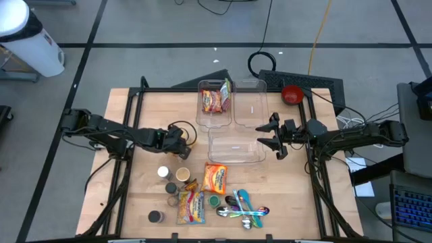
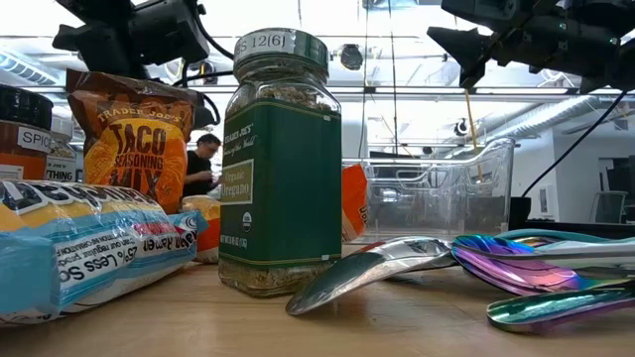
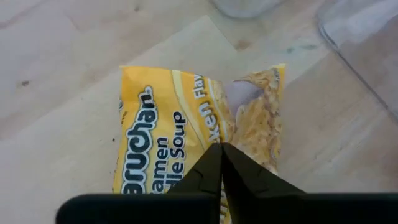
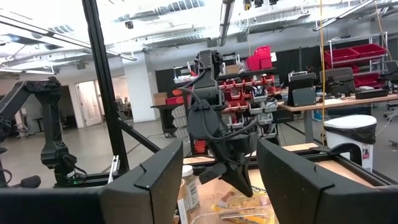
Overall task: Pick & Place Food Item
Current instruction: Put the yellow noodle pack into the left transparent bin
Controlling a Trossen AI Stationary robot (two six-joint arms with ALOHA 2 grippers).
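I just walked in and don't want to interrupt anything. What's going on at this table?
The left gripper is shut and empty near a yellow Maruchan ramen soup packet lying on the wooden table. The right gripper hangs open beside the front clear plastic bin. The back-left clear bin already holds a similar packet.

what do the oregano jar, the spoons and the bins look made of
Oregano jar: seemingly clear glass, contents visible above a green paper-like label, dark lid. Spoons: polished metal with an iridescent purple-blue finish, mirror reflections. Bins: transparent, probably hard plastic; the table shows through.
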